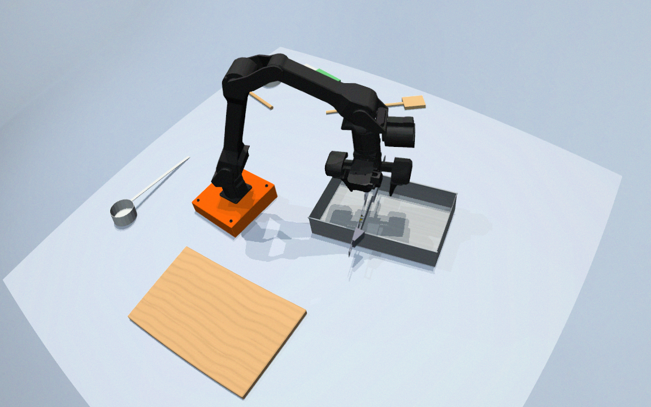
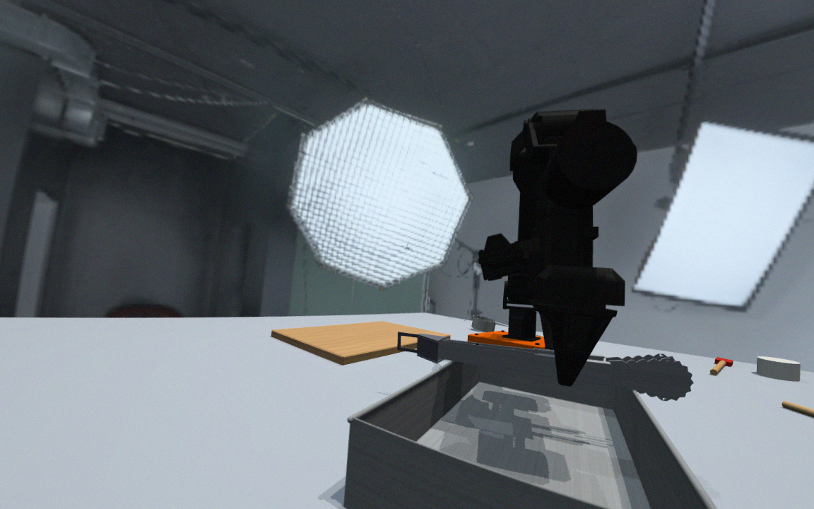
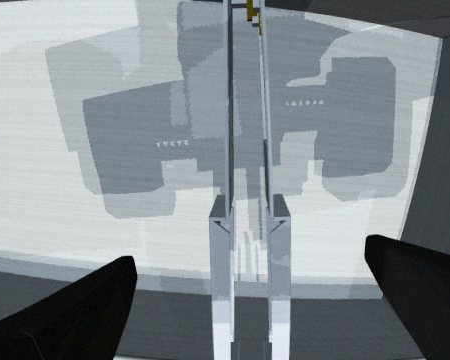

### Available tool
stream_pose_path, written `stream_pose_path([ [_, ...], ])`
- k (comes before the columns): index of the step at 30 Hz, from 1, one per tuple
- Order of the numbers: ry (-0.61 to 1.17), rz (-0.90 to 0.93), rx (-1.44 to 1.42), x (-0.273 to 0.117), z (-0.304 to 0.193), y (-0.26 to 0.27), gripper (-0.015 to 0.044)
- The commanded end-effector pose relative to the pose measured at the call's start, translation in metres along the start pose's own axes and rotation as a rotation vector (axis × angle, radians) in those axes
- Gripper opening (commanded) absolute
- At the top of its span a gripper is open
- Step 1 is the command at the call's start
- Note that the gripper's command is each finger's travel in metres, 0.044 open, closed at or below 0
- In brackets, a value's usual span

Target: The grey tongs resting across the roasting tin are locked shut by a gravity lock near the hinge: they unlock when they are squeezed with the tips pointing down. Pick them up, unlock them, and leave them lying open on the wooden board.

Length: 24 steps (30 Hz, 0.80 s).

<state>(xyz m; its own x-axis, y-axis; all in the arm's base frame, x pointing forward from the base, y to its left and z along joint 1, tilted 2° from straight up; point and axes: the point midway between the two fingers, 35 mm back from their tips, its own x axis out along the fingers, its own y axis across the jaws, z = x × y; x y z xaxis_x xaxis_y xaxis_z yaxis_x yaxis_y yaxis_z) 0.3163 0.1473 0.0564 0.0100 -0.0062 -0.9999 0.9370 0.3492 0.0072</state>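
The grey tongs (image 1: 358, 236) (image 2: 485, 354) (image 3: 222, 260) lie across the roasting tin (image 1: 398, 250) (image 2: 397, 468) (image 3: 160, 315), arms close together. Their hinge end with its loop sticks out over the tin's wall on the board's side; the scalloped tips reach past the opposite wall. Yellow parts show between the arms near the hinge. My gripper (image 1: 371, 192) (image 3: 251, 258) is open and empty, pointing down. Its fingers stand wide on either side of the tongs' arms, nearer the tips than the hinge. In the exterior view the near finger overlaps the tongs and hides the other. The wooden board (image 1: 216, 319) (image 2: 346, 345) bears nothing.
The orange base (image 1: 209, 210) stands between the tin and a steel cup (image 1: 123, 212) with a long white handle. A wooden paddle (image 1: 413, 102) and a green object (image 1: 328, 74) lie behind the arm. A red hammer (image 2: 722, 363) and a pale round container (image 2: 776, 368) show too.
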Motion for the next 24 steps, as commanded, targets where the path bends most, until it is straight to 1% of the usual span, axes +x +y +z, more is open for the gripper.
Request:
stream_pose_path([
  [1,-0.005,-0.006,0.006,0.010,0.001,-0.001,0.0440],
  [16,-0.006,-0.006,0.006,0.034,0.001,-0.003,0.0440],
  [21,-0.006,-0.006,0.006,0.037,0.001,-0.003,0.0440],
  [24,0.000,-0.003,0.001,0.033,0.000,-0.002,0.0361],
])
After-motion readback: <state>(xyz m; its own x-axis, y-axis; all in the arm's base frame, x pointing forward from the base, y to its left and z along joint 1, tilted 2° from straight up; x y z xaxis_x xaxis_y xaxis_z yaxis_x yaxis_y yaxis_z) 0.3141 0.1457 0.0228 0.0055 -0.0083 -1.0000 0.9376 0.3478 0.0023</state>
